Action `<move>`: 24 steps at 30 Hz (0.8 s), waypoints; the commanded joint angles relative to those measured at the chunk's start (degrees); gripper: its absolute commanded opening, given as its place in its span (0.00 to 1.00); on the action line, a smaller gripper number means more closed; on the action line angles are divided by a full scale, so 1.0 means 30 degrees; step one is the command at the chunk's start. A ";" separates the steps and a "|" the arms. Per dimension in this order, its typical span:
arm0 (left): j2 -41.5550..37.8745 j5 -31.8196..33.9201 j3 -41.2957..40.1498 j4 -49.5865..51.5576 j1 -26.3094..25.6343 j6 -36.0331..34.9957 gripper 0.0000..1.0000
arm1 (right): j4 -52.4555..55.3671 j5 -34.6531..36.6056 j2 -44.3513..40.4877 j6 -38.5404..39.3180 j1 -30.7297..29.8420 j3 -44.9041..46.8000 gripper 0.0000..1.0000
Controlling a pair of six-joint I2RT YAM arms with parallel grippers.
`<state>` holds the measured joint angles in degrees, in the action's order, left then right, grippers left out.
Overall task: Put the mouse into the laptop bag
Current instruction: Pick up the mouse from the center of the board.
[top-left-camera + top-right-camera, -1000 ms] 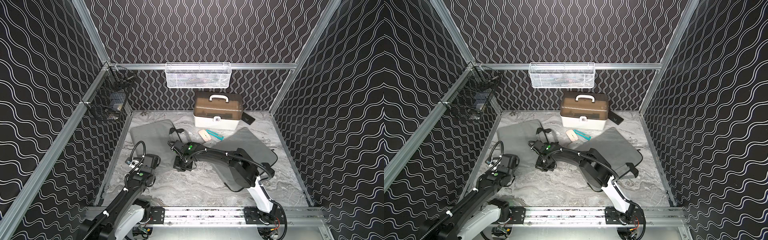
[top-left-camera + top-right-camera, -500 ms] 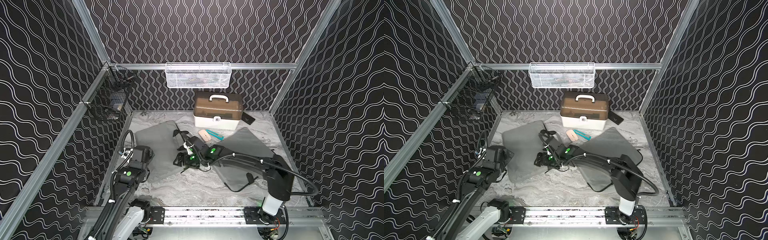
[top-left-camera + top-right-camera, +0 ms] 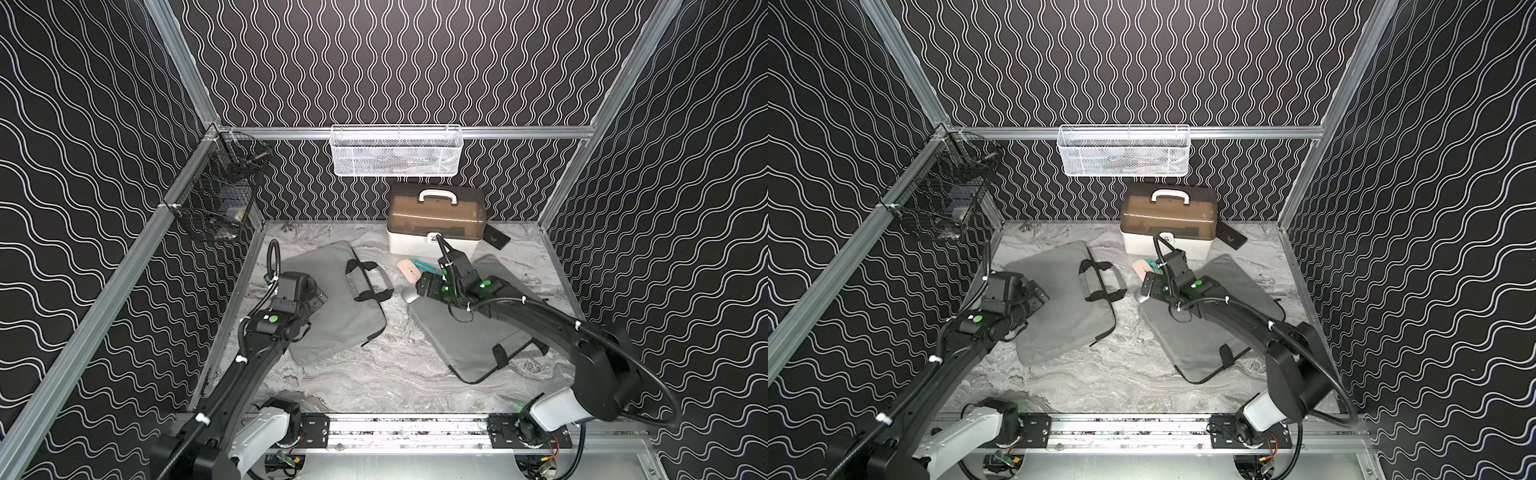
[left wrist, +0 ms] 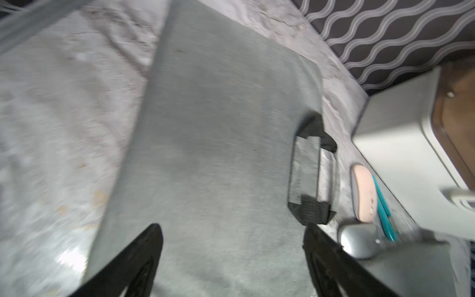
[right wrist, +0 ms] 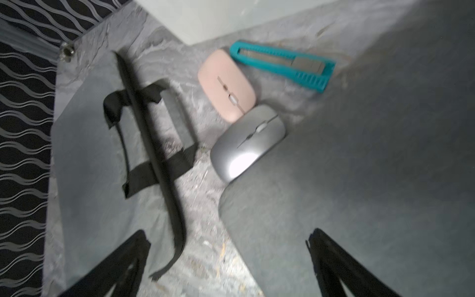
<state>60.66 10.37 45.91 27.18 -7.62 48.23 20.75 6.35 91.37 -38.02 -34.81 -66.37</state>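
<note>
Two grey laptop bags lie flat on the marbled bench [image 3: 374, 374]: the left bag [image 3: 332, 307] under the left arm [image 3: 266, 332], the right bag [image 3: 469, 345] under the right arm [image 3: 540, 316]. Between them, outside both, lie the silver mouse [image 5: 248, 142] and the pink mouse [image 5: 226, 84]. A teal cutter [image 5: 282, 64] sits beside the pink one, near the white box [image 3: 411, 245].

In both top views the right arm's wrist hides part of the silver mouse. The right wrist view shows it whole, lying against the right bag's edge.

Each wrist view shows its jaws spread wide and holding nothing. The left jaws hang above the left bag, the right jaws just beside the silver mouse.
</note>
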 commanded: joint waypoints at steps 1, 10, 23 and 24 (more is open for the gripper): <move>0.2173 -0.1870 0.1047 -0.2652 -0.0383 -0.1498 0.85 | 0.0678 0.1306 0.1843 0.2568 0.0281 -0.1386 1.00; 1.1000 0.1401 0.6828 -0.0653 -0.3358 -0.2123 0.80 | 0.1123 -0.0649 0.7900 0.6425 0.1454 -0.6528 1.00; 1.7516 0.3181 1.0369 0.0463 -0.3793 -0.2354 0.55 | 0.3495 -0.1826 1.3256 0.8600 0.1904 -1.2087 0.97; 1.7872 0.3112 1.0537 0.0530 -0.3792 -0.2390 0.50 | 0.3781 -0.1792 1.3596 0.8602 0.1904 -1.2499 0.96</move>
<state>111.98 19.14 76.75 27.53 -19.09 41.89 28.45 1.19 130.32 -13.80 -29.15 -101.45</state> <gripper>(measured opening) 0.532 0.972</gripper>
